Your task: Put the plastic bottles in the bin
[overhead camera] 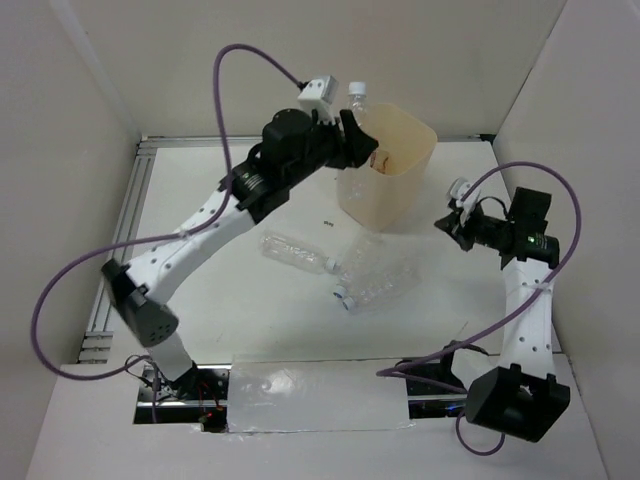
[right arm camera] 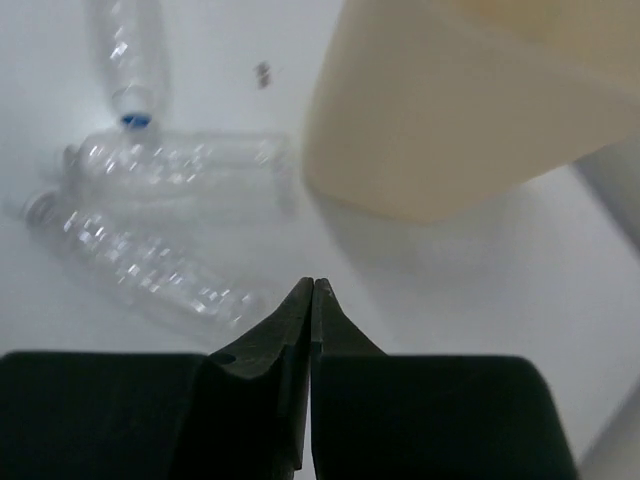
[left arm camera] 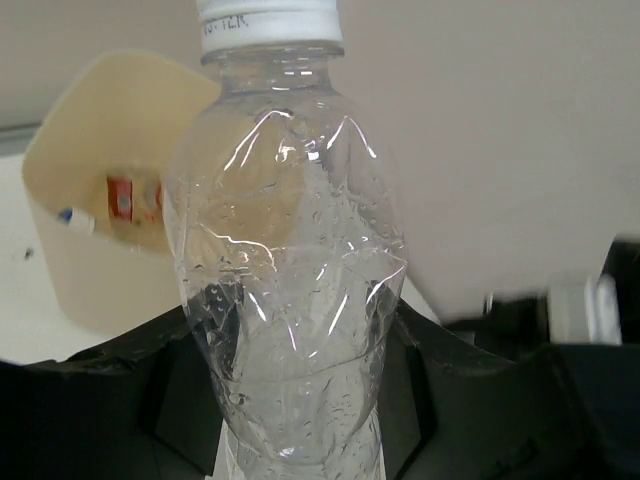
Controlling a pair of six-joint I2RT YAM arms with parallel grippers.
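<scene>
My left gripper (overhead camera: 352,140) is shut on a clear plastic bottle with a white cap (overhead camera: 357,96) and holds it upright at the left rim of the cream bin (overhead camera: 412,190). In the left wrist view the bottle (left arm camera: 290,250) fills the frame between my fingers (left arm camera: 440,370), with the bin (left arm camera: 110,120) behind it on the left. A red-labelled bottle (left arm camera: 125,200) lies inside the bin. Three clear bottles lie on the table in front of the bin (overhead camera: 295,252) (overhead camera: 378,262) (overhead camera: 372,292). My right gripper (overhead camera: 447,226) is shut and empty, right of the bin.
The right wrist view shows the shut gripper (right arm camera: 312,285) above the table, the bin wall (right arm camera: 450,110) at upper right and the three lying bottles (right arm camera: 130,50) (right arm camera: 180,165) (right arm camera: 140,265) at left. White walls enclose the table.
</scene>
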